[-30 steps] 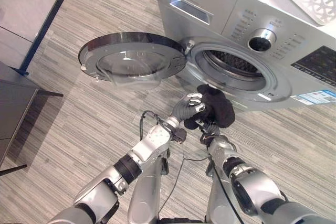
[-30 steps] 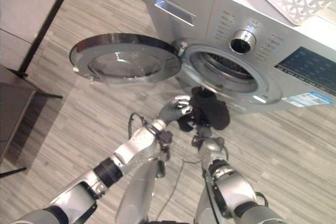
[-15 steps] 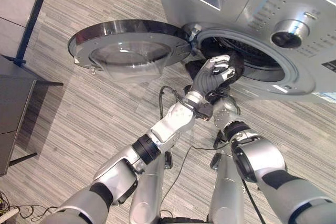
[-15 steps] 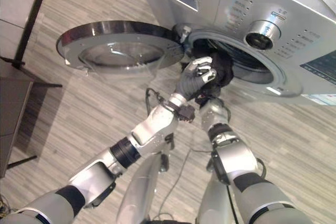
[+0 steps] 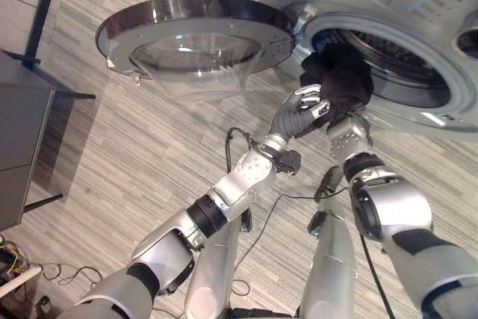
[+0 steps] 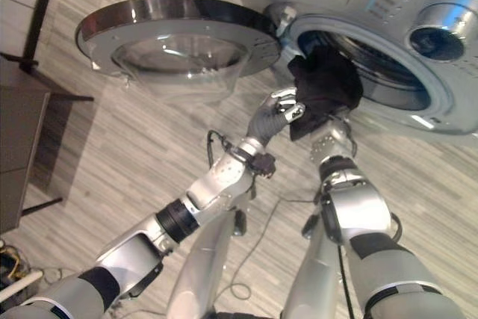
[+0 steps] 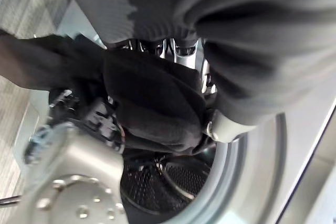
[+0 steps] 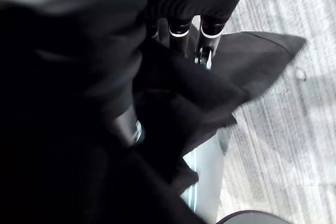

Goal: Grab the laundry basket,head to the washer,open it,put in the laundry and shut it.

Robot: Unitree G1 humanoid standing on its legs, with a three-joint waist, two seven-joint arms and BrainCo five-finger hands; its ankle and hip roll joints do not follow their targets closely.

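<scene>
Laundry (image 5: 340,80), a bundle of black cloth, is sitting at the lower left rim of the washer's (image 5: 448,121) round opening, half in the mouth and half hanging out over the silver ring. Only the left hand is holding it up there. The left hand (image 5: 299,113) is reaching up from the lower left, its fingers (image 5: 312,95) curling against the underside of the cloth and its thumb pinching a fold. The right hand (image 6: 328,134) is coming up just beside it from below, and its fingers are buried in the black cloth; in the right wrist view the dark tips are pushing into the folds, so I cannot tell how far they are closing. In the left wrist view the cloth (image 7: 152,106) is bulging over the fingers, with the perforated drum (image 7: 178,179) showing past it inside the opening. The washer's door (image 5: 198,31) is standing wide open, swung out to the left of the opening, its glass bowl facing down over the striped grey floor (image 5: 134,155). A dark cabinet (image 5: 19,147) is standing at the floor's left edge.
</scene>
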